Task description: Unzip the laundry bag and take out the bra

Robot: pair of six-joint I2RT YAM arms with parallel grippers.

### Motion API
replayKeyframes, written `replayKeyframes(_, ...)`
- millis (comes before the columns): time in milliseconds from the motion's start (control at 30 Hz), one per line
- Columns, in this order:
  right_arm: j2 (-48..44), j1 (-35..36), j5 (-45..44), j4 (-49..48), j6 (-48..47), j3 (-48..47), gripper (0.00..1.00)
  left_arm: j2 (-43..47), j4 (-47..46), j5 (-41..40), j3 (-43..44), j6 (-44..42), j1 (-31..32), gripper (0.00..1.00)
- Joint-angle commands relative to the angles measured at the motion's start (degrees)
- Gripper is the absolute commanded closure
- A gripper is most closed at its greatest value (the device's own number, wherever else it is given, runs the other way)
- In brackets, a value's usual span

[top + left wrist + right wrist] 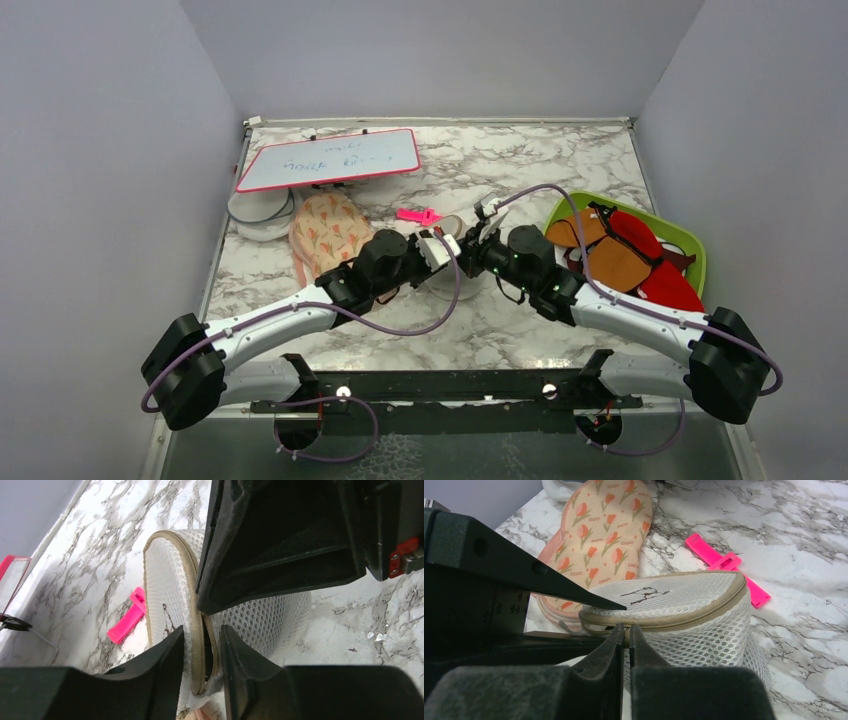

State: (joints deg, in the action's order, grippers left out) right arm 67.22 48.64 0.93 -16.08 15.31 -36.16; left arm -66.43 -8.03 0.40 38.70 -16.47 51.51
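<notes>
The laundry bag, a round white mesh case with a beige zip rim and a black mark on top, sits at the table's middle, mostly hidden under both grippers in the top view. My left gripper is closing on the bag's beige rim, where the zip gapes slightly and shows dark inside. My right gripper is shut on the small beige zipper pull at the rim. In the top view the left gripper and right gripper meet over the bag. The bra is hidden.
A peach floral pouch lies left of the bag. A pink clip lies behind it. A red-framed whiteboard lies at the back left. A green tray of red, orange and brown garments sits at the right.
</notes>
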Motion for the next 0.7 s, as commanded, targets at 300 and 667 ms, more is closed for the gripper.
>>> replayKeyframes(300,-0.61,0.05,-0.79,-0.2,-2.17,0.3,0.99,1.46,0.0,-2.78,1.03,-1.27,0.24,1.0)
replayKeyframes(667,-1.42,-0.16,-20.5,-16.63,-3.17,7.5,0.99,4.03,-2.42,-2.1,-1.19,-1.51,0.22,1.0)
